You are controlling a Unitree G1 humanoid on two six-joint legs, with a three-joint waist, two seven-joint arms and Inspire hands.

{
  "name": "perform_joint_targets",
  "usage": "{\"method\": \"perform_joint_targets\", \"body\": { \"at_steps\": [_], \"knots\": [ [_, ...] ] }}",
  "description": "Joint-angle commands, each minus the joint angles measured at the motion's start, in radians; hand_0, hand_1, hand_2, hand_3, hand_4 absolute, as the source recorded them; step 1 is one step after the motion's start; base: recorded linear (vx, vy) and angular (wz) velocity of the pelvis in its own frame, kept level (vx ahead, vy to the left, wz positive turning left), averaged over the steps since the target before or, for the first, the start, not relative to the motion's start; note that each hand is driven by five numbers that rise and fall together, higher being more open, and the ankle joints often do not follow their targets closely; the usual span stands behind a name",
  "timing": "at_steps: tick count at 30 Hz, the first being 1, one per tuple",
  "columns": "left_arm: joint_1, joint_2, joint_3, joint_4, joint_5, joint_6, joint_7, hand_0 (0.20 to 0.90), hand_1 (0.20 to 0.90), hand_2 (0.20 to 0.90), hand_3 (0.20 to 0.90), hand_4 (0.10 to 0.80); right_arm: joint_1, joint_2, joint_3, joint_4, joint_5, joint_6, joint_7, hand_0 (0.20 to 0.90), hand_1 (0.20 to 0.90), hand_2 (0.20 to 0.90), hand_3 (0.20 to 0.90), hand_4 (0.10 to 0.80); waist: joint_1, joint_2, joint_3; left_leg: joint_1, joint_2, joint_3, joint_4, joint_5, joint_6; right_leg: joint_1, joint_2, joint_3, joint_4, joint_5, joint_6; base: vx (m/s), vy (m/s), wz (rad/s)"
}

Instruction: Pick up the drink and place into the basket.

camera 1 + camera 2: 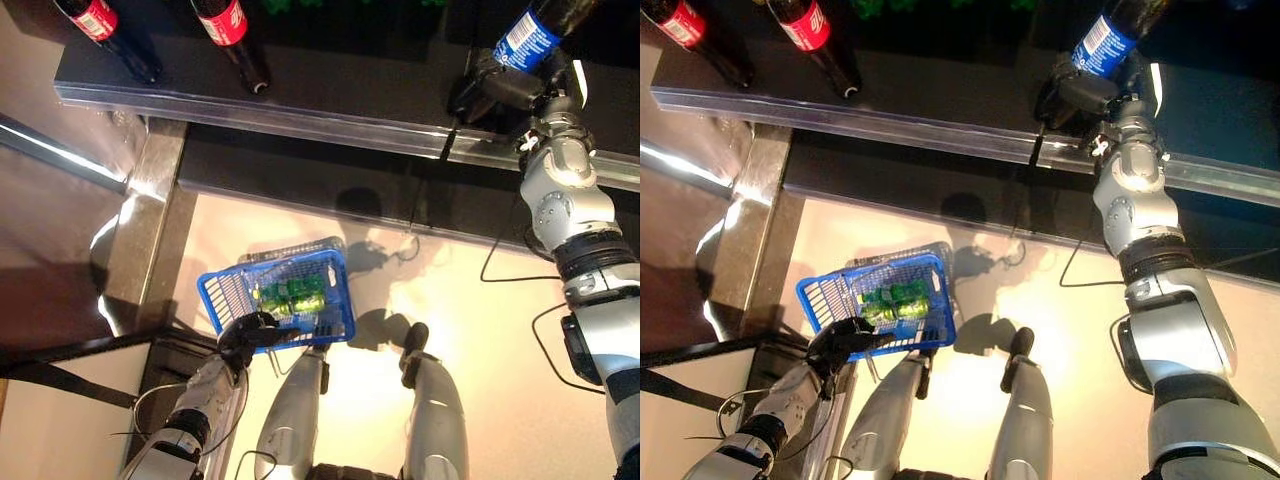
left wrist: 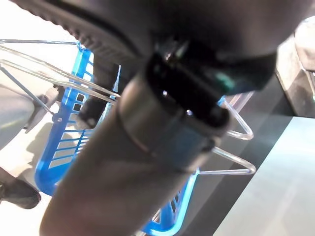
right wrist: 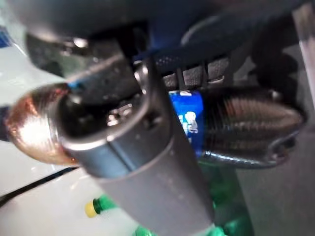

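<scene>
A dark drink bottle with a blue label (image 1: 530,35) stands on the dark shelf (image 1: 330,100) at the upper right. My right hand (image 1: 497,85) is raised to it, with fingers closing round its lower body. In the right wrist view the bottle (image 3: 246,123) lies between that hand's (image 3: 206,71) still-open fingers. My left hand (image 1: 247,335) is shut on the thin wire handles (image 2: 231,132) of the blue basket (image 1: 222,297), which hangs low at the left. Green drinks (image 1: 290,297) lie in the basket.
Dark bottles with red labels (image 1: 228,30) stand on the shelf at the upper left. The shelf has a shiny front edge (image 1: 300,118), and a metal post (image 1: 150,200) runs down below it at the left. Green bottles (image 3: 98,206) show past the right hand.
</scene>
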Motion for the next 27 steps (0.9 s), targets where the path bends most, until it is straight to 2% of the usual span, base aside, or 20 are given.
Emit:
{"method": "perform_joint_targets", "body": {
  "at_steps": [1, 14, 27],
  "knots": [
    [0.126, 0.082, -0.079, -0.036, 0.019, -0.012, -0.029, 0.3, 0.3, 0.3, 0.2, 0.1, -0.18, -0.031, 0.004, -0.043, -0.002, -0.093, 0.017, 0.3, 0.3, 0.3, 0.2, 0.1, 0.031, 0.0, -0.035, -0.033, 0.023, -0.001, 0.054, -0.015, 0.029, 0.083, -0.031, 0.005, -0.088, -0.005, 0.038, -0.027, -0.01, 0.08],
    [0.122, 0.081, -0.086, -0.027, 0.017, -0.021, -0.031, 0.3, 0.3, 0.3, 0.2, 0.1, -0.174, -0.033, -0.013, 0.0, 0.079, -0.126, 0.056, 0.3, 0.3, 0.3, 0.2, 0.1, 0.029, 0.002, -0.036, -0.028, 0.027, 0.003, 0.043, -0.012, 0.027, 0.086, -0.034, -0.001, -0.101, 0.003, 0.042, 0.0, 0.0, 0.0],
    [0.129, 0.091, -0.071, -0.021, 0.014, -0.034, -0.036, 0.3, 0.3, 0.3, 0.2, 0.1, -0.145, -0.037, -0.018, -0.04, 0.033, -0.177, 0.105, 0.3, 0.3, 0.3, 0.2, 0.1, 0.024, -0.009, -0.05, 0.001, 0.028, 0.008, 0.015, -0.008, 0.027, 0.115, -0.026, -0.004, -0.132, 0.011, 0.045, 0.0, 0.0, 0.0]
  ]
}}
